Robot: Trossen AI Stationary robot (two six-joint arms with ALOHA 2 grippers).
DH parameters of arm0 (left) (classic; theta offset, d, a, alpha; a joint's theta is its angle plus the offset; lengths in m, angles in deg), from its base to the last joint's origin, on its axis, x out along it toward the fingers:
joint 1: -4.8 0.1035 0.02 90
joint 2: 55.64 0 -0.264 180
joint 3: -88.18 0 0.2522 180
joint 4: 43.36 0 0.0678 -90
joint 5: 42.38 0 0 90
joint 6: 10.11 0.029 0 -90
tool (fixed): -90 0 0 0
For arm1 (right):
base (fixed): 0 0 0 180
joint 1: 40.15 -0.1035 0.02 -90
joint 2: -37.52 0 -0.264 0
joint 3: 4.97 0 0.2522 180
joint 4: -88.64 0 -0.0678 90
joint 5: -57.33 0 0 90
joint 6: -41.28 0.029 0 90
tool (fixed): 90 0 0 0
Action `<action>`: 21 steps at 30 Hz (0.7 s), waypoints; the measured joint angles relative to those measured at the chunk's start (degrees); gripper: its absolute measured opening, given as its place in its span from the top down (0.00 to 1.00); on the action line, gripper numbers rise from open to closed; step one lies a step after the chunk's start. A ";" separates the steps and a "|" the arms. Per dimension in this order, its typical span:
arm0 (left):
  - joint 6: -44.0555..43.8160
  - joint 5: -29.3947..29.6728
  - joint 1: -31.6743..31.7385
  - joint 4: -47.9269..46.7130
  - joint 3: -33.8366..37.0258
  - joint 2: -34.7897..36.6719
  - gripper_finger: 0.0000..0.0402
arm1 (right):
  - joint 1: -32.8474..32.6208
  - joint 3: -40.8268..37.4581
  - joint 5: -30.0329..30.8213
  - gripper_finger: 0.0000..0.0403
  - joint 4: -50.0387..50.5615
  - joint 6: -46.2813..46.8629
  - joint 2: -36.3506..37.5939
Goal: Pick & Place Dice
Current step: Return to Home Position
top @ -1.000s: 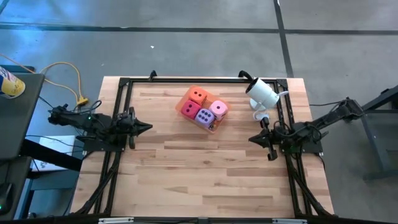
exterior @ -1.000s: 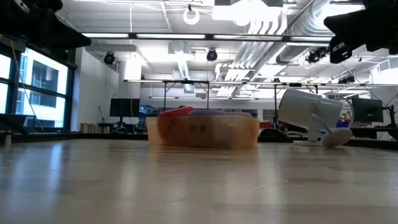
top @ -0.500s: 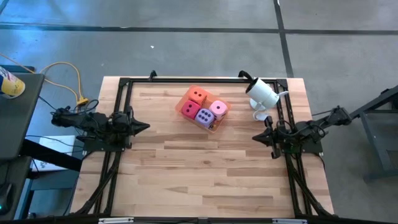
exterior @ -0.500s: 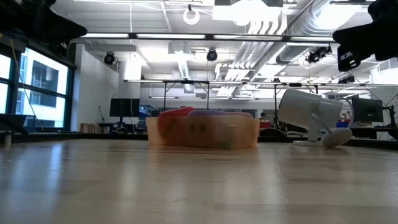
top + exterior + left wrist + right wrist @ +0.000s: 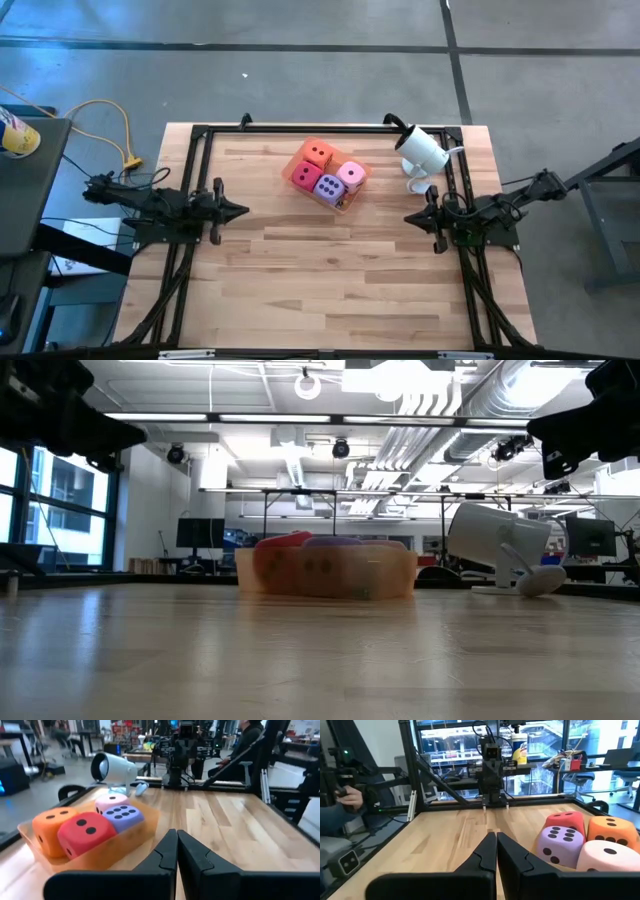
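Several dice sit together inside a translucent orange tray (image 5: 343, 201) at the table's far middle: an orange one (image 5: 319, 154), a red-magenta one (image 5: 305, 176), a purple one (image 5: 327, 186) and a light pink one (image 5: 351, 174). In the left wrist view the red die (image 5: 86, 833) is nearest. My left gripper (image 5: 244, 211) is shut and hangs level by the table's left edge, holding nothing. Shut as well, my right gripper (image 5: 407, 218) hangs level by the right edge with nothing in it.
A white lamp (image 5: 420, 150) on a small stand sits at the far right corner. A black frame (image 5: 300, 130) runs along the table's far and side edges. Bare wooden tabletop (image 5: 330, 270) spreads across the near half. A person's hand (image 5: 347, 797) shows beyond the table.
My left gripper has sunk a little and shifted slightly toward the table's middle. My right gripper has drawn back toward the right edge and levelled out. Both stay shut. The dice and tray have not moved.
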 joint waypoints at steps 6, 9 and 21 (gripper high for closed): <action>7.94 0.19 0.59 2.12 2.93 -0.04 1.00 | 0.00 0.00 -0.32 1.00 -0.07 0.06 0.00; 10.37 -0.57 1.26 2.08 3.07 -0.92 1.00 | 0.00 0.00 -0.36 1.00 -0.09 0.05 0.00; 3.85 -0.39 4.57 2.21 3.22 -1.42 1.00 | 0.00 0.00 -0.50 1.00 -0.16 0.05 0.00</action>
